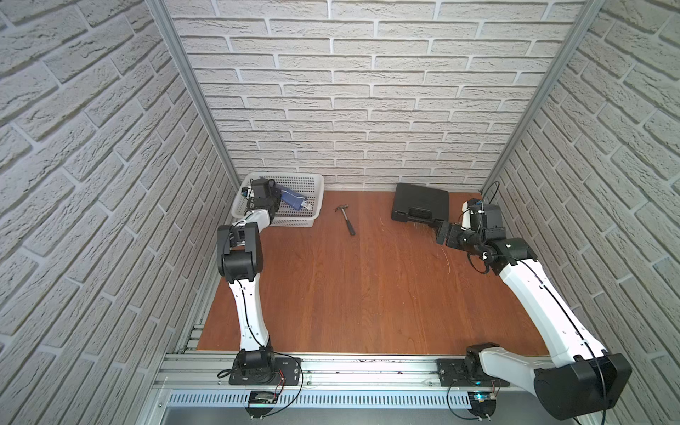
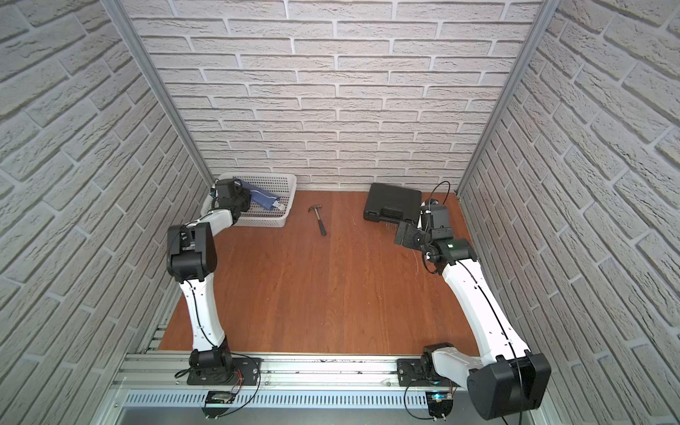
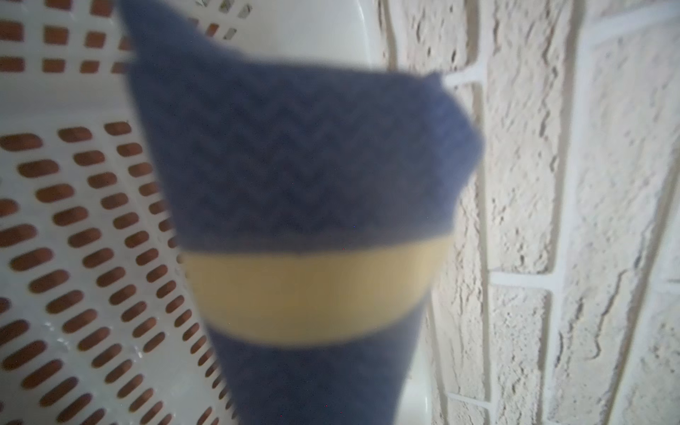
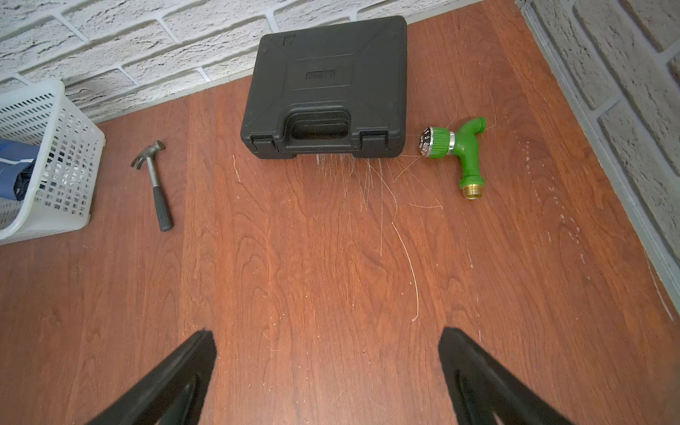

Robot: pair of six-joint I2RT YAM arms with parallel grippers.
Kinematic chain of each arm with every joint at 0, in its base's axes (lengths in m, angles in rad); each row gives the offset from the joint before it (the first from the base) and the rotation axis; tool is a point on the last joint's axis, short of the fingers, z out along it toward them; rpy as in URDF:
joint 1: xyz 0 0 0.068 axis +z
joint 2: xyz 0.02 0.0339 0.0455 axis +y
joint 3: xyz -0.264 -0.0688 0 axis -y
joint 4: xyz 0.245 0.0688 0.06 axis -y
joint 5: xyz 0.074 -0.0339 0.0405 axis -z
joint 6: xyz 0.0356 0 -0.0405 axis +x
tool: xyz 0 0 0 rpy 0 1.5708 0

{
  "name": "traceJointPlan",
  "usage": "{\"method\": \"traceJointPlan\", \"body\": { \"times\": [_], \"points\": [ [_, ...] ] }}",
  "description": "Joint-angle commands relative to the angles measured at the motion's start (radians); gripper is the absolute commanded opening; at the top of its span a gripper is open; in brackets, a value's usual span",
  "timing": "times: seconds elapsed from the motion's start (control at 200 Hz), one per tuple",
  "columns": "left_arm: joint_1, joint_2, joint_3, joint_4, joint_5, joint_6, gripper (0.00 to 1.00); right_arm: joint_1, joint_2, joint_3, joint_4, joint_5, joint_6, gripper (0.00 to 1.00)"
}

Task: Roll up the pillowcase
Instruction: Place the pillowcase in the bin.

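Brick-walled booth: left gripper (image 1: pixel 277 195) clamps the rolled-looking pillowcase (image 1: pixel 294 200), basket (image 1: pixel 294 222) beneath its fingers (image 1: pixel 274 200), seemingly stowing it; right gripper (image 4: pixel 327 333) gapes empty.

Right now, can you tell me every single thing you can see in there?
pillowcase: one, navy blue with a yellow stripe, bundled up in the basket
basket: one, white, far left corner of the table
hammer: one, grey head and black grip, between basket and case
case: one, black, shut, by the back wall
hose nozzle: one, green, beside the case
table: one, reddish-brown wood
left end effector: one, black, shut on the pillowcase
right end effector: one, black, open, empty, above bare table
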Motion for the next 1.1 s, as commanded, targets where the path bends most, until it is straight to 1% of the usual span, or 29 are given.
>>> {"method": "traceJointPlan", "body": {
  "times": [0.0, 0.1, 0.195, 0.255, 0.315, 0.445, 0.555, 0.7, 0.8, 0.86, 1.095],
  "points": [
    [-0.026, 0.024, 0.055, -0.009, -0.074, -0.036, 0.03, -0.011, 0.005, 0.013, 0.036, -0.015, -0.006, 1.00],
    [-0.034, 0.063, 0.097, -0.028, -0.081, -0.052, 0.05, -0.015, 0.010, 0.011, 0.040, -0.026, -0.005, 1.00],
    [-0.039, 0.081, 0.135, -0.090, -0.092, -0.045, 0.07, -0.018, 0.017, 0.008, 0.045, -0.038, 0.000, 1.00],
    [-0.039, 0.092, 0.149, -0.121, -0.086, -0.046, 0.12, -0.020, 0.021, 0.005, 0.046, -0.045, 0.001, 1.00],
    [-0.039, 0.100, 0.161, -0.143, -0.080, -0.042, 0.15, -0.021, 0.023, 0.004, 0.051, -0.048, 0.001, 1.00],
    [-0.041, 0.094, 0.179, -0.220, -0.088, -0.018, 0.24, -0.025, 0.034, 0.008, 0.056, -0.055, 0.001, 1.00],
    [-0.038, 0.084, 0.178, -0.284, -0.099, -0.014, 0.36, -0.028, 0.039, 0.013, 0.058, -0.060, 0.000, 1.00],
    [-0.039, 0.057, 0.185, -0.364, -0.115, 0.023, 0.48, -0.033, 0.046, 0.019, 0.056, -0.069, -0.006, 1.00],
    [-0.040, 0.031, 0.178, -0.396, -0.125, 0.045, 0.55, -0.039, 0.051, 0.023, 0.055, -0.078, -0.005, 0.99],
    [-0.041, 0.008, 0.158, -0.399, -0.135, 0.056, 0.60, -0.041, 0.052, 0.026, 0.054, -0.080, -0.009, 1.00],
    [-0.050, -0.100, 0.091, -0.445, -0.181, 0.100, 0.72, -0.051, 0.055, 0.039, 0.051, -0.089, -0.015, 1.00]
  ]
}}
